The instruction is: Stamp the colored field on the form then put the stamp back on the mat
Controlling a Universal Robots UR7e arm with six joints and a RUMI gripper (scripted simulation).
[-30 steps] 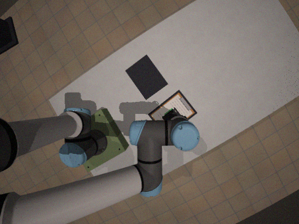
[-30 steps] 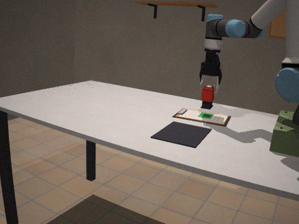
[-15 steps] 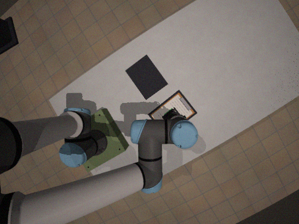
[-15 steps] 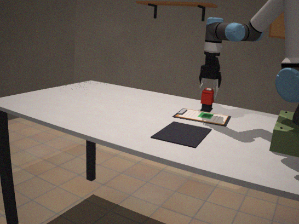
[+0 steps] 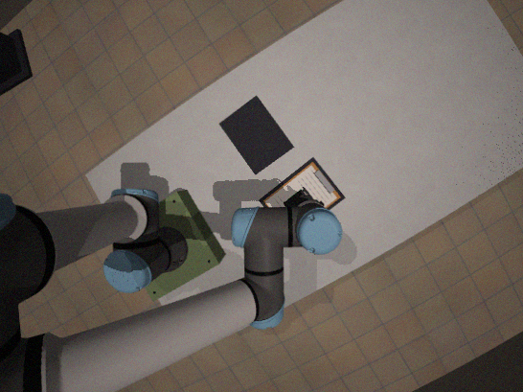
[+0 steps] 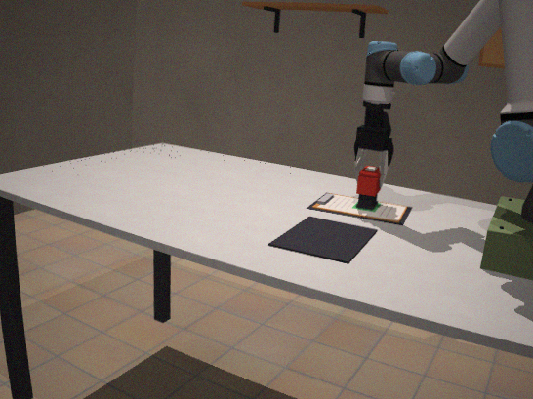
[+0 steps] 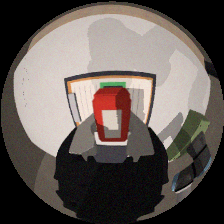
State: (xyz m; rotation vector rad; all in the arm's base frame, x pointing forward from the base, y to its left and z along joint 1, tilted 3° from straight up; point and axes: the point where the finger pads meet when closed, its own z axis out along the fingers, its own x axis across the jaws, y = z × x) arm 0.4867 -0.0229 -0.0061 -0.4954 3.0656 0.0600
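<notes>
My gripper is shut on the red stamp and holds it upright. The stamp's black base stands on the green field of the form on the orange-edged clipboard. Only a thin edge of green shows around the base. In the overhead view the arm's wrist covers the stamp and the near half of the clipboard. The dark mat lies bare in front of the clipboard.
The arm's green base block stands at the table's right end. The white table stretches far to the left. A wall shelf hangs behind.
</notes>
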